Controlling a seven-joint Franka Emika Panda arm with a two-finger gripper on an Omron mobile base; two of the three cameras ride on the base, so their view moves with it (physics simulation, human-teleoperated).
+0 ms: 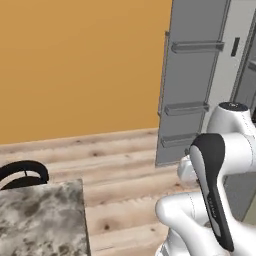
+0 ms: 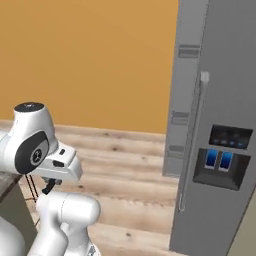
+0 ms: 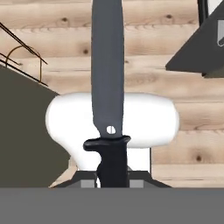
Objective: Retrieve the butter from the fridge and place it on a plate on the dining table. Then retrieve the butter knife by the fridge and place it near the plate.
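Hand view: gripper (image 3: 113, 183) clamps butter knife (image 3: 108, 87) (blade over wooden floor (image 3: 183, 127)).

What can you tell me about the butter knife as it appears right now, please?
In the hand view the butter knife is held in the gripper, which is shut on its black handle. The handle is contoured, with a short black crossguard above it. From there a long, flat, dark grey blade with a matte, metallic look runs straight up and out of the top of the picture, with a small pale rivet or hole near its base. Nothing but the gripper touches it; it hangs above the wooden floor.
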